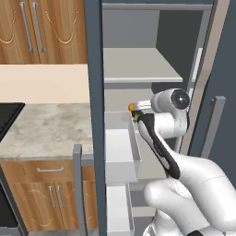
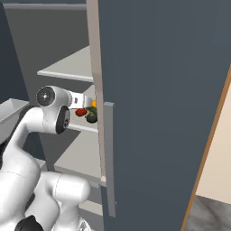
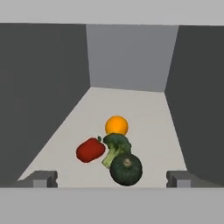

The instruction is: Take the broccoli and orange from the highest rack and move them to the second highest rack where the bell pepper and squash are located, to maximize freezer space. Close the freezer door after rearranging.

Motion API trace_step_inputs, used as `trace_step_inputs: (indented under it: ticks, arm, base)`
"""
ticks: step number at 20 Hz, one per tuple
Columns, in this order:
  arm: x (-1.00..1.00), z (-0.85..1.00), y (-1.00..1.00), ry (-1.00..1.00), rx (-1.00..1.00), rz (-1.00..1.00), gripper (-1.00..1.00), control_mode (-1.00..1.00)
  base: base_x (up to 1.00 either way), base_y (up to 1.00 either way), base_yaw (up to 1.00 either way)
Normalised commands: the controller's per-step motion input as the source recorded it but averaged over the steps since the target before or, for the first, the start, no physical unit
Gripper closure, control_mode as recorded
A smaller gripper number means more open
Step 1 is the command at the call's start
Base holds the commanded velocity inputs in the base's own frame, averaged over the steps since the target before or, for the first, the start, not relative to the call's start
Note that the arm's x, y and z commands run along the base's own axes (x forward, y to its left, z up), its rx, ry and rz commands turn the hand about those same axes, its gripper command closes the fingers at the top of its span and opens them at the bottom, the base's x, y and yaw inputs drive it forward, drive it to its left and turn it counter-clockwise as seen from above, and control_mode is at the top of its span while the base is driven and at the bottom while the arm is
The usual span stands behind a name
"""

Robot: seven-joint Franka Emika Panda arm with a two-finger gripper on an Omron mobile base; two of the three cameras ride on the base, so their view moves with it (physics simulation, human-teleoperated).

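orange (image 3: 116,125): small, smooth, bright ball; lies on the second rack (image 3: 144,113), farthest back of the cluster, touching the broccoli in front of it.
broccoli (image 3: 114,146): lumpy dark green head with a paler stalk, lying on its side between the orange and the squash.
squash (image 3: 126,169): darker, smoother green ball with a pale stem spot, nearest the hand, against the broccoli.
pepper (image 3: 90,150): glossy red, just left of the broccoli in the hand view.
top rack (image 1: 138,64): flat pale grey slab, one level above the cluster.
fingers (image 3: 43,178): spread wide, released, nothing between them; tips inside the rack's front edge, above the cluster.
gripper (image 3: 112,179): reaches into the freezer (image 1: 95,69) at the second rack.
door (image 2: 167,103): dark slate-blue panel, swung open, grey bar handle (image 2: 109,158).
writing: no readable labels or brands.
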Motion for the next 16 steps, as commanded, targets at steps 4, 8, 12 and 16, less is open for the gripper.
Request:
trace_step_inputs:
  ticks: [4,8,12,16]
  arm:
    - [-0.81,0.29,0.00,0.05,0.00,0.00,-1.00,-1.00]
    - [-0.79,0.30,0.00,0.19,0.00,0.00,-1.00,-1.00]
    - [-0.73,0.24,-0.01,0.27,0.01,0.00,-1.00,-1.00]
    - [-0.73,0.11,-0.23,0.16,0.15,0.00,-1.00,-1.00]
  base:
    - [0.00,0.00,0.00]
    - [0.00,0.00,0.00]
    - [0.00,0.00,0.00]
    - [0.00,0.00,0.00]
